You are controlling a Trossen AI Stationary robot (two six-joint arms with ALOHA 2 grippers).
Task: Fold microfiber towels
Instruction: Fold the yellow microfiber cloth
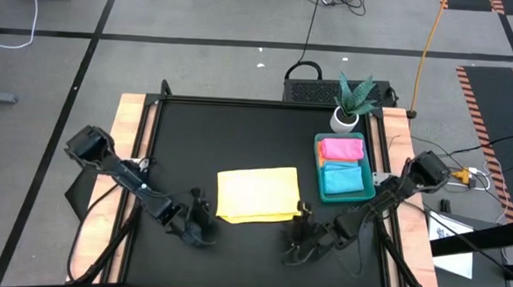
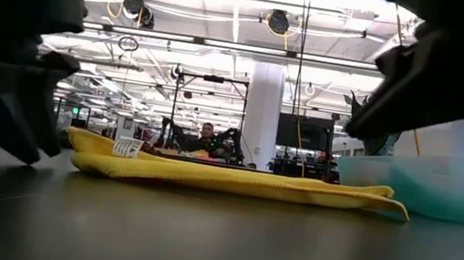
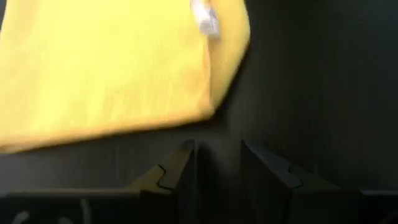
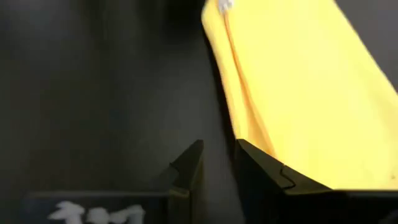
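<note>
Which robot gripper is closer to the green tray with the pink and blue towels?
The right gripper: it sits just off the green tray's near corner. The left gripper is farther, across the yellow towel.

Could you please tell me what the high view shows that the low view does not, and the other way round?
Only the high view shows the pink towel and light blue towel lying folded in the green tray, the potted plant behind it, and both arms whole, with the left end effector and right end effector at the table's near edge. Only the low view shows the room beyond, with a person seated there, and the yellow towel's white tag. Both show the folded yellow towel flat on the black table.
</note>
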